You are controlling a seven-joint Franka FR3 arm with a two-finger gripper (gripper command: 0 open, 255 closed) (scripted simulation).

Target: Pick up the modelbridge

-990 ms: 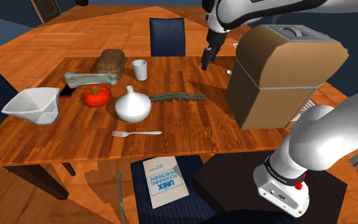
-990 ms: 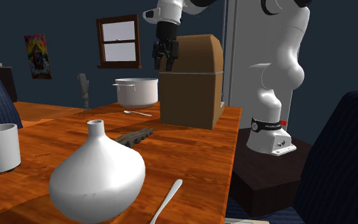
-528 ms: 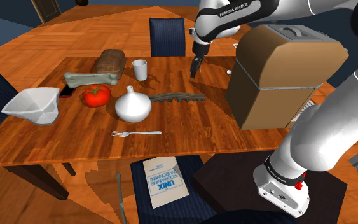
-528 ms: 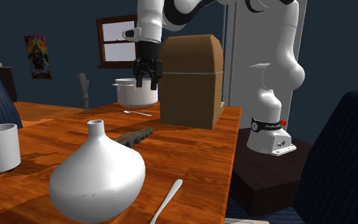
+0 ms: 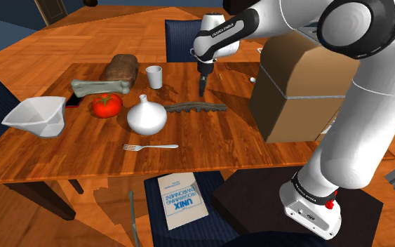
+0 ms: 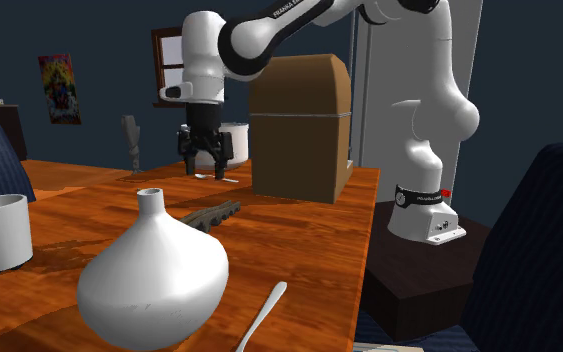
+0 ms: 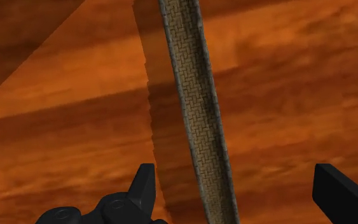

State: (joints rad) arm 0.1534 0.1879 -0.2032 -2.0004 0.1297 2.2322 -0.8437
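Wrist view: the open tool (image 7: 236,183) hangs over the model bridge (image 7: 193,95), off-centre, so shift across, lower to the worktop (image 7: 298,95), then close.

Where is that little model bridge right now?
In the shoulder view the model bridge lies on the table just right of the white vase, below the open hand.
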